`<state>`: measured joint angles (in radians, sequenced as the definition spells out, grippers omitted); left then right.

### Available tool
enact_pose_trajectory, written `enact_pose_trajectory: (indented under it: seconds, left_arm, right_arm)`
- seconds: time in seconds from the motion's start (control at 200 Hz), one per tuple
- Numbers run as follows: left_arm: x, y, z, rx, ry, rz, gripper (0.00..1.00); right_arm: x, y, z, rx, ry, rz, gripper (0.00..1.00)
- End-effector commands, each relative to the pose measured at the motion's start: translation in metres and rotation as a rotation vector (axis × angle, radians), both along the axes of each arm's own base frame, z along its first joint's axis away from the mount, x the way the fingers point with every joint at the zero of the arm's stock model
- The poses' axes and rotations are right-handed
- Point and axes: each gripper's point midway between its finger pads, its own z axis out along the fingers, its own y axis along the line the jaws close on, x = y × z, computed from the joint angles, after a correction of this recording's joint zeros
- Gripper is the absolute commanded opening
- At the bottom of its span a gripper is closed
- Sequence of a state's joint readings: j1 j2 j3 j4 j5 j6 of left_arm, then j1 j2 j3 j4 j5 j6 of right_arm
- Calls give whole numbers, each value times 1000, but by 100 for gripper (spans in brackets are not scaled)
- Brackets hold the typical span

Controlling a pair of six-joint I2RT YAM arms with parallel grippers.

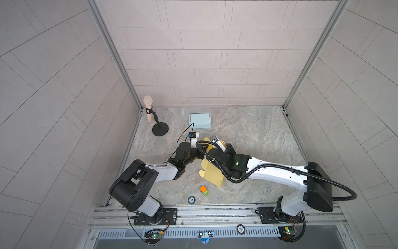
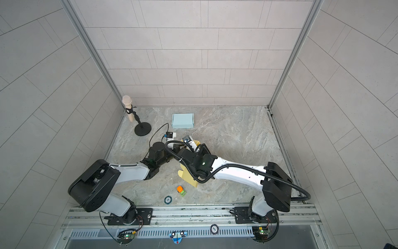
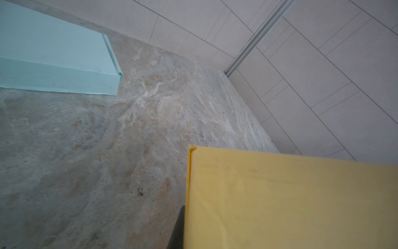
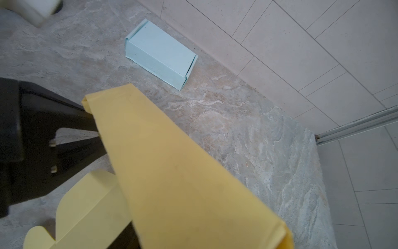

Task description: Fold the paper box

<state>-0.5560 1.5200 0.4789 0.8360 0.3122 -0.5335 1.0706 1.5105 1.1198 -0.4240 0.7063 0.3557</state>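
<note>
- Tabletop, grey and marbled, lies under both grippers; pale tiled walls surround it.
- Left gripper pinches a raised panel of the yellow paper box.
- Right gripper sits beside that panel; its opening cannot be told.
- Box's long axis runs from the grippers back toward the arm bases.
- Blue box rests beyond the grippers.
</note>
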Motion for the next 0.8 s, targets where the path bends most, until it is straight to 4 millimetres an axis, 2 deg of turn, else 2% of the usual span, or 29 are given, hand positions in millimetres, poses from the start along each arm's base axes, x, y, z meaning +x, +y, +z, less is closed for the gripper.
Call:
enact_pose_trajectory:
  seconds: [0.0, 0.3, 0.496, 0.796]
  left_arm:
    - [7, -2, 10, -15, -19, 7, 5]
    - [7, -2, 10, -19, -20, 3, 5]
    - [7, -1, 11, -22, -22, 5, 5]
    - [6, 1, 12, -31, -24, 8, 5]
  right_arm:
    - [-12, 12, 11, 100, 19, 83, 69]
    - [-30, 3, 32, 192, 27, 146, 76]
    - [-46, -1, 46, 285, 40, 217, 77]
    - [-52, -38, 49, 228, 32, 141, 62]
